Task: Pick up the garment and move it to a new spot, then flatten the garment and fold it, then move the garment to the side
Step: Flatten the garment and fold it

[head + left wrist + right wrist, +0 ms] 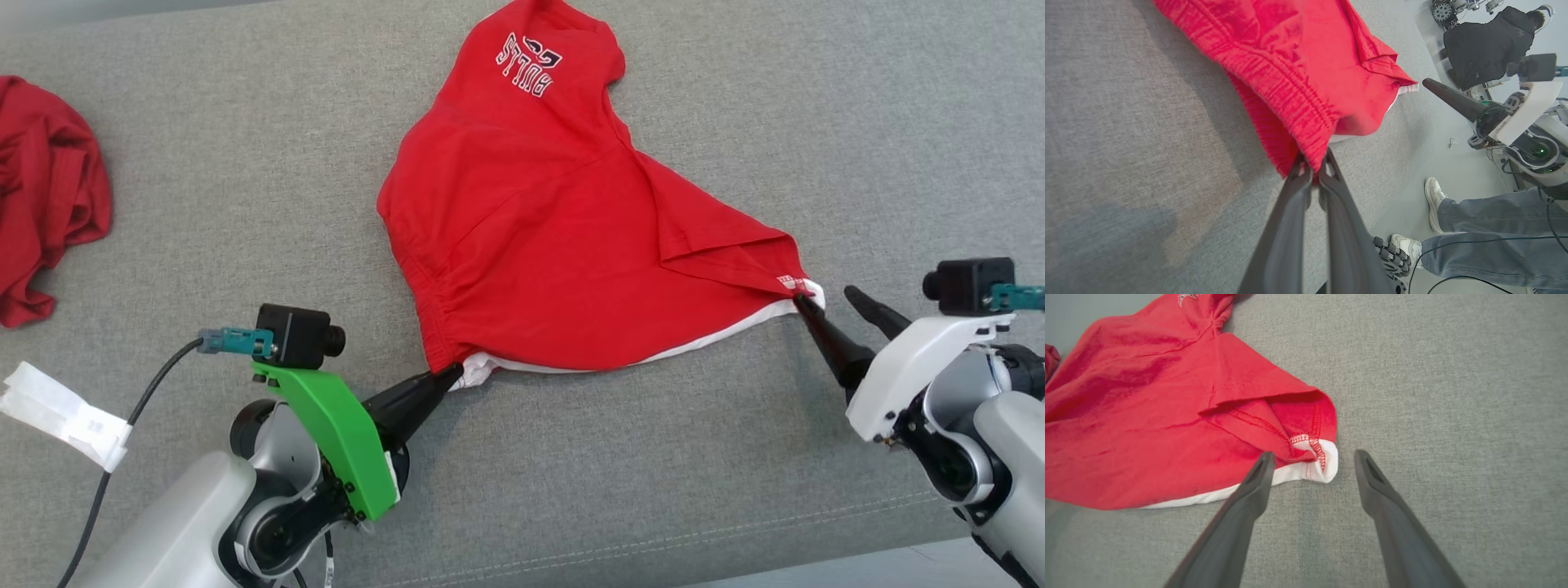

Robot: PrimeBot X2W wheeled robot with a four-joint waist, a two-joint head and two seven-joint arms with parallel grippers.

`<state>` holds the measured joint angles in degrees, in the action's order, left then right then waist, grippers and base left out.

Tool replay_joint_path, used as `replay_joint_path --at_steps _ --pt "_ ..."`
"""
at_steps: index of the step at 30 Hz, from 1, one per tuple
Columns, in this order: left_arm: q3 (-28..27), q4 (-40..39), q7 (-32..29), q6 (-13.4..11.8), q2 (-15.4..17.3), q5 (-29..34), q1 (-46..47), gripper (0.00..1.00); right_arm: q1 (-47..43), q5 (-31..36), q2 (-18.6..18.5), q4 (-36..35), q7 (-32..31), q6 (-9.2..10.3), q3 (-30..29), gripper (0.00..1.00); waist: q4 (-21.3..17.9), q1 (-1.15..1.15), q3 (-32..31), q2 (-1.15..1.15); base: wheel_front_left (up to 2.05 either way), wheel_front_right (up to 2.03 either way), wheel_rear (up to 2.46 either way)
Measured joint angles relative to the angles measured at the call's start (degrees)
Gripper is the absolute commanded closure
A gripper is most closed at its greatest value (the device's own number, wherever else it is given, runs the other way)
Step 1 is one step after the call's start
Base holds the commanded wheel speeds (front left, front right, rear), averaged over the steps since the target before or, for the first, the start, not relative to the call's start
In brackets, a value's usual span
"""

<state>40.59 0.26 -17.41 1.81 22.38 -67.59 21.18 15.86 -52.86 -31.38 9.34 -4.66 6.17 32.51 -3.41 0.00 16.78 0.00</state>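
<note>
Garment (522, 245) mid surface (204, 204), 2nd cloth (41, 188) far L.

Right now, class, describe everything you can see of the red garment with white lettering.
The red garment looks like soft cloth with a white lining at its near edge and white lettering at the far end. It lies spread but creased on the grey fabric surface. The left hand pinches its gathered near corner; the right hand stands open at the other corner.
</note>
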Motion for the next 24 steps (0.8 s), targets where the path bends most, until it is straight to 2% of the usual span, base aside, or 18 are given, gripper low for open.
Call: replay_joint_path --at_steps 3,5,9,24 --pt "0.23 -0.52 -0.01 -0.15 -0.03 -0.04 -0.51 1.00 0.01 3.99 -1.40 0.33 0.00 -0.10 2.41 0.00 0.04 0.00 0.02 0.00 0.00 0.00 0.00" --pt "0.38 -0.98 -0.12 -0.30 -0.07 -0.04 -0.63 1.00 -0.02 4.25 -1.37 0.53 0.00 -0.02 2.53 0.00 0.13 0.00 0.16 0.00 0.00 0.00 0.00" --pt "0.32 -1.25 -0.19 -0.37 -0.04 -0.04 -0.64 1.00 -0.02 3.92 0.58 1.86 0.01 -0.02 2.86 0.00 0.39 0.00 0.41 0.00 0.00 0.00 0.00" --pt "0.30 -2.87 -0.70 -1.67 0.19 -0.04 -0.65 1.00 2.68 2.37 4.31 6.79 0.41 -0.05 2.13 0.00 1.18 0.00 1.43 0.00 0.00 0.00 0.00"
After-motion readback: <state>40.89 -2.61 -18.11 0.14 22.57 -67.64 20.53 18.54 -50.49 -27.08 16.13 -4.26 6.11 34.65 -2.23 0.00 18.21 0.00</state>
